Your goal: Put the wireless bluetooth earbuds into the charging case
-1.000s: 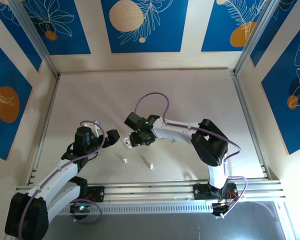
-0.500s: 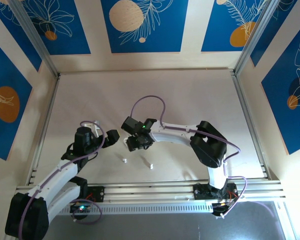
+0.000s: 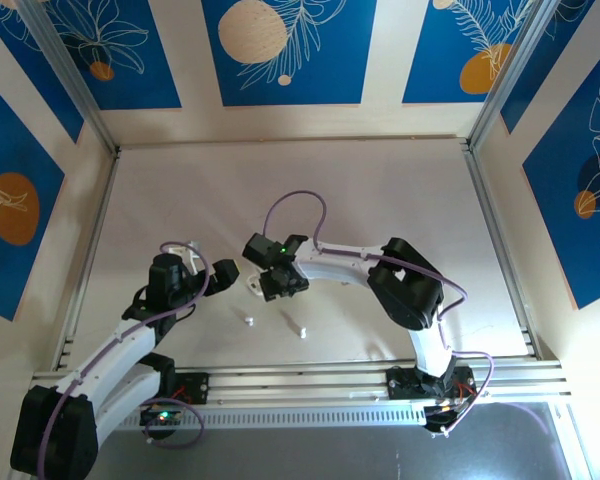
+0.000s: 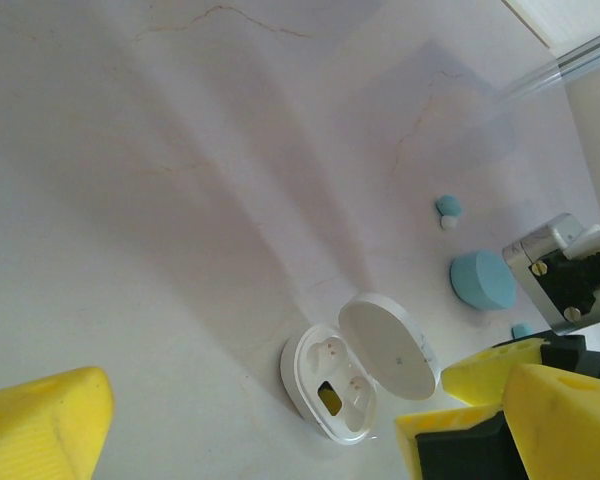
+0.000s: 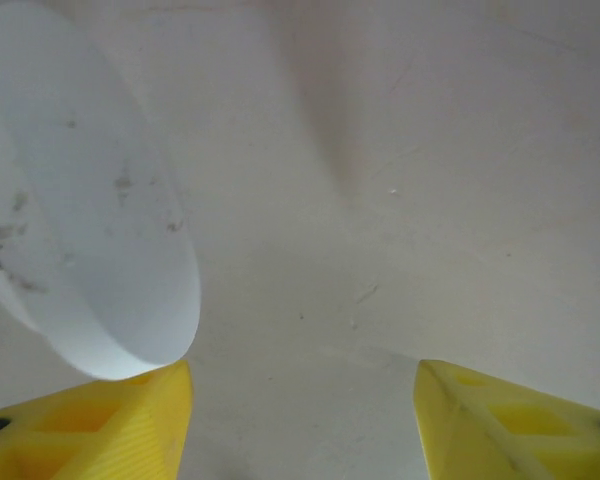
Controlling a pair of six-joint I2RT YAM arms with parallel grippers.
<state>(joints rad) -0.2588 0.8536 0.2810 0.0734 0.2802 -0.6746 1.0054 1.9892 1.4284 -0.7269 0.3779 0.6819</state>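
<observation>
The left gripper (image 3: 226, 272) gapes wide and empty beside the open white charging case (image 4: 327, 392). The right gripper (image 5: 300, 380) stands half-spread and empty, one finger at the case lid (image 5: 80, 200), possibly touching it. Two white earbuds (image 3: 249, 321) lie on the table (image 3: 380, 200) nearby.

I work in a lab booth. Blue printed panels (image 3: 280, 50) wall my table (image 3: 380, 200); aluminium rails (image 3: 300, 378) frame it.
</observation>
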